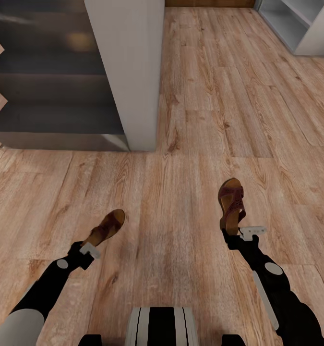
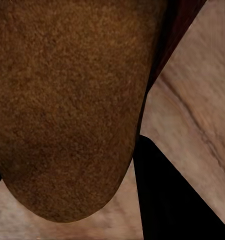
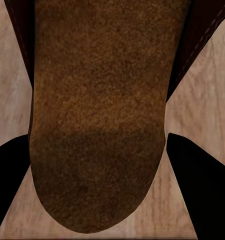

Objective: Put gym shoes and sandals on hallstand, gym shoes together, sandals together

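I hold a dark brown sandal in each hand above the corridor floor (image 1: 181, 230). My left gripper (image 1: 88, 246) is shut on the heel of the left sandal (image 1: 106, 228), which points away and to the right. The right sandal (image 1: 231, 201) shows its woven strap, and my right gripper (image 1: 237, 231) is shut on its heel end. In the left wrist view the brown sandal (image 2: 67, 100) sits close beside a dark finger (image 2: 167, 200). The other sandal (image 3: 100, 115) lies between two dark fingers (image 3: 202, 185) in the right wrist view. The gym shoes are out of view.
At the back left stands a tall pale-grey panel (image 1: 128, 72) with dark shelf levels (image 1: 46, 91) beside it. A light-grey open shelf unit (image 1: 296, 24) is at the far right corner. I cannot tell which is the hallstand. Open plank floor lies between them.
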Robot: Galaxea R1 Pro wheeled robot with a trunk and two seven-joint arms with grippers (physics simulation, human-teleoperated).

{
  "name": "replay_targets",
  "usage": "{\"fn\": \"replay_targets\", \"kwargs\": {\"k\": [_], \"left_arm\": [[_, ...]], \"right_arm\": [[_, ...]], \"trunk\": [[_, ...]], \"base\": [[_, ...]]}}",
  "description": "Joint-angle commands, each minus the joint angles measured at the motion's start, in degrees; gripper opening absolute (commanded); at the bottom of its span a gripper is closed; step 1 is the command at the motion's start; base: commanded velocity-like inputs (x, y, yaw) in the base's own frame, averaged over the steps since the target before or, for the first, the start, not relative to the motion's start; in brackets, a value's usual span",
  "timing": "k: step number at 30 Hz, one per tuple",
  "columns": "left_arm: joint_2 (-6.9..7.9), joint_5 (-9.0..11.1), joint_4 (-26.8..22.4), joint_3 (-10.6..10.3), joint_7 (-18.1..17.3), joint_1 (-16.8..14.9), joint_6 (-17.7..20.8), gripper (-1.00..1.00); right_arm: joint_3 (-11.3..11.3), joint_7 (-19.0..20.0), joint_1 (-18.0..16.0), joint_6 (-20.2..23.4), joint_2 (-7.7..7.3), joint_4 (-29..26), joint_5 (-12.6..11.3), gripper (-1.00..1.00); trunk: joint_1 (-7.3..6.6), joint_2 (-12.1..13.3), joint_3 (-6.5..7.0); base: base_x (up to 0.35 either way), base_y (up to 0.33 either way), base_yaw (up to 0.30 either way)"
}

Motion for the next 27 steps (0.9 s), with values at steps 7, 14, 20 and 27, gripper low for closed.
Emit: {"fn": "replay_targets", "kwargs": {"k": [7, 14, 20, 27], "left_arm": [[-0.63, 4.81, 0.75, 5.74, 1.41, 0.24, 0.25, -1.0], [-1.26, 12.13, 2.63, 8.86, 3.81, 0.62, 0.26, -1.0], [-1.26, 16.93, 5.52, 9.28, 7.84, 0.65, 0.32, -1.0], [-1.18, 21.51, 11.27, 9.63, 9.16, 0.66, 0.35, -1.0]], "right_arm": [[-0.45, 0.28, -0.01, 0.26, -0.08, 0.16, 0.13, -1.0], [-0.68, 0.36, -0.01, 0.24, -0.74, 2.44, 0.41, -1.0], [-0.73, 0.41, -0.01, 0.25, -0.84, 4.66, 0.56, -1.0], [-0.73, 0.29, 0.11, 0.31, -0.86, 5.11, 0.58, -1.0]], "trunk": [[-0.01, -0.01, -0.03], [-0.01, -0.01, -0.03], [-0.01, -0.01, -0.03], [-0.01, -0.01, -0.03]], "base": [[0.0, 0.0, 0.0], [0.0, 0.0, 0.0], [0.0, 0.0, 0.0], [0.0, 0.0, 0.0]]}}
